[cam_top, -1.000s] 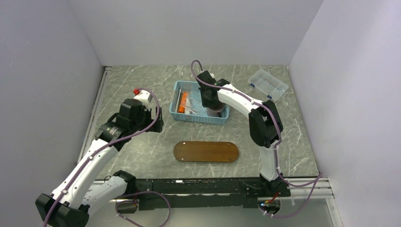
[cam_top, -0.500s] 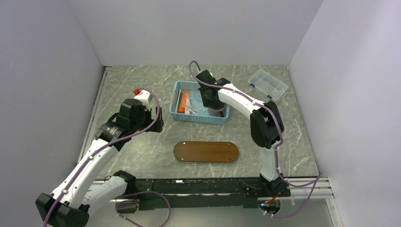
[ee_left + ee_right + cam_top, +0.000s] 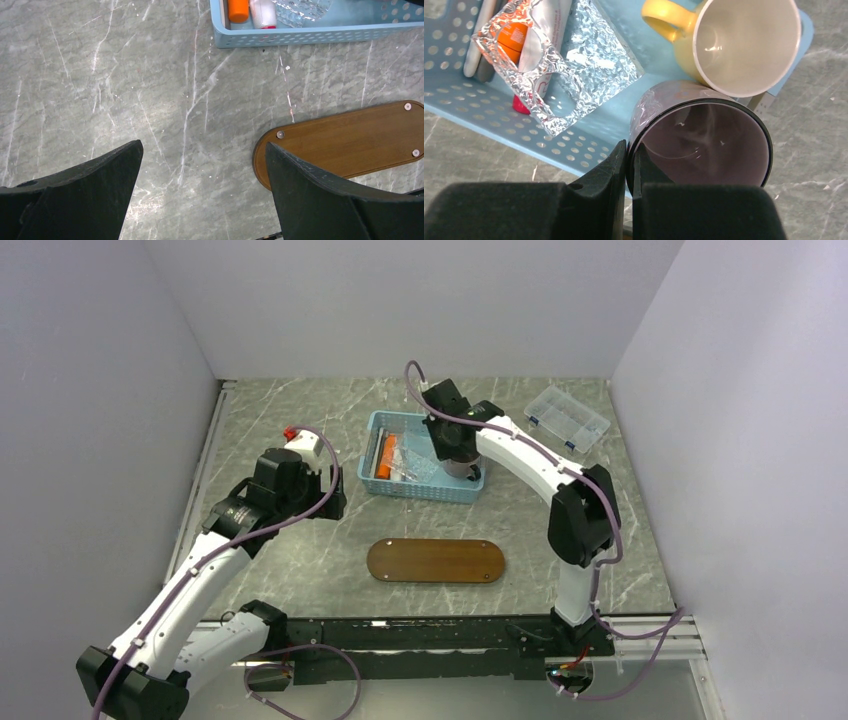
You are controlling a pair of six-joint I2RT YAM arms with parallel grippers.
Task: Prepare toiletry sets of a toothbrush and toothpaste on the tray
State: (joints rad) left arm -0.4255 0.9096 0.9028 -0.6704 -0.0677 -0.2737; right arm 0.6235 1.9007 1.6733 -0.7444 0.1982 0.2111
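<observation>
We locate the tray (image 3: pixel 435 561) at the lower centre of the top view, with the left gripper (image 3: pixel 202 150) held above the marble to its upper left, fingers spread wide and holding nothing. Higher in the frame, the blue basket (image 3: pixel 410 490) contains the orange toothpaste (image 3: pixel 513 39) under crumpled foil (image 3: pixel 589 65), with the toothbrushes (image 3: pixel 480 37) along its left wall. At the basket's right end, the right gripper (image 3: pixel 630 155) is clamped on the rim of a dark mug (image 3: pixel 704 145) beside a yellow mug (image 3: pixel 744 45).

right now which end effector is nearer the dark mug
Right. The right end effector is clamped on the dark mug's rim at the blue basket's right end. The left end effector hangs open over the table, left of the basket.
</observation>
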